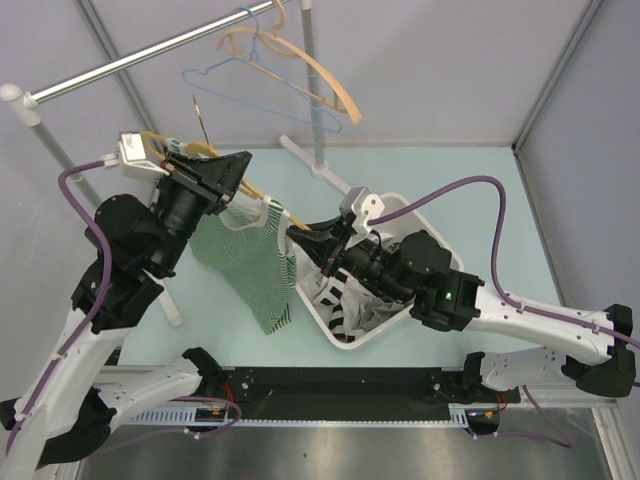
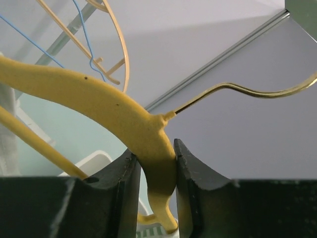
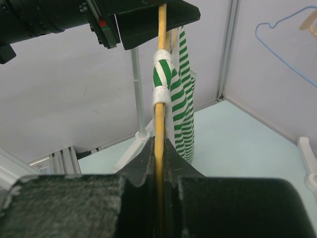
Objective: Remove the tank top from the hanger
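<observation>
Above the far left of the pale green tabletop (image 1: 480, 230) you can see a metal rail (image 1: 150, 62) with two bare hangers on it, a blue wire hanger (image 1: 262, 85) and a tan wooden hanger (image 1: 310, 62), just beside the upright pole (image 1: 312, 90). A white basket (image 1: 372, 335) stands near the middle of the tabletop, with crumpled striped cloth (image 1: 345, 305) lying in it.

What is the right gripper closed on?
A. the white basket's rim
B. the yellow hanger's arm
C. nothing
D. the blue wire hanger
B: in the right wrist view, the right gripper has its fingers pinched on the yellow hanger, close to the strap of the striped tank top.
</observation>
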`<state>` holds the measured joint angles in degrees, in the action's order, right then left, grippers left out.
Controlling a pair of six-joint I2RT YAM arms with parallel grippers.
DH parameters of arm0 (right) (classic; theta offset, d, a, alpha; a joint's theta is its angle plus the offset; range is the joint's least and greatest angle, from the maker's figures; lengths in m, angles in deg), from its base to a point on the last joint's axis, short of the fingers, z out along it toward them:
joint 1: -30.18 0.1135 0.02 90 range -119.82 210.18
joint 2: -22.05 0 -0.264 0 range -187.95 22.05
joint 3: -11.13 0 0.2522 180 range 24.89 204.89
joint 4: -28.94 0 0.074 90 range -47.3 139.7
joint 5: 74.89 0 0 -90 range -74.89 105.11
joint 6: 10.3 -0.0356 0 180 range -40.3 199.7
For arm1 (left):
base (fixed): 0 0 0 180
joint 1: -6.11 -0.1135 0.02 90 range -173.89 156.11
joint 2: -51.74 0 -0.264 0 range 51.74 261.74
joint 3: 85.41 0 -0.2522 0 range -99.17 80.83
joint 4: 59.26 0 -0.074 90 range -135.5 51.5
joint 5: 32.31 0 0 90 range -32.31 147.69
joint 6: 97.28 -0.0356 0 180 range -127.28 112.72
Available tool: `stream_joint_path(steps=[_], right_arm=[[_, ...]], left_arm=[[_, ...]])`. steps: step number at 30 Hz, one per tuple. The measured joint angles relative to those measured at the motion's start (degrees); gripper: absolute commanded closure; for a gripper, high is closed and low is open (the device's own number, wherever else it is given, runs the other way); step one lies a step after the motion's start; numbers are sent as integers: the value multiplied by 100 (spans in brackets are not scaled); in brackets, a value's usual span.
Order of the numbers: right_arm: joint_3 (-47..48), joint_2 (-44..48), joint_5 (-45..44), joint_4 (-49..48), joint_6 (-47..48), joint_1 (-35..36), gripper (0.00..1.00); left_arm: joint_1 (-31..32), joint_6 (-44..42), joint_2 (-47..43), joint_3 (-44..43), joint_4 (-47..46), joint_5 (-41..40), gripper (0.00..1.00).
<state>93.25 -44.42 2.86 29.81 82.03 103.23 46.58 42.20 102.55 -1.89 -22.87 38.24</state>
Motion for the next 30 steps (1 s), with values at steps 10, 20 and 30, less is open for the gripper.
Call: stream_joint_path(steps=[10, 20, 30], right_arm=[[1263, -431, -398, 1259, -730, -278, 33], [2162, -914, -739, 2107, -1189, -291, 37], [850, -632, -365, 1606, -1803, -232, 19]], left_arm=[[-15, -870, -144, 131, -131, -623, 100], [-15, -1589, -389, 175, -164, -1368, 100], [-15, -1853, -479, 216, -407, -1655, 100]])
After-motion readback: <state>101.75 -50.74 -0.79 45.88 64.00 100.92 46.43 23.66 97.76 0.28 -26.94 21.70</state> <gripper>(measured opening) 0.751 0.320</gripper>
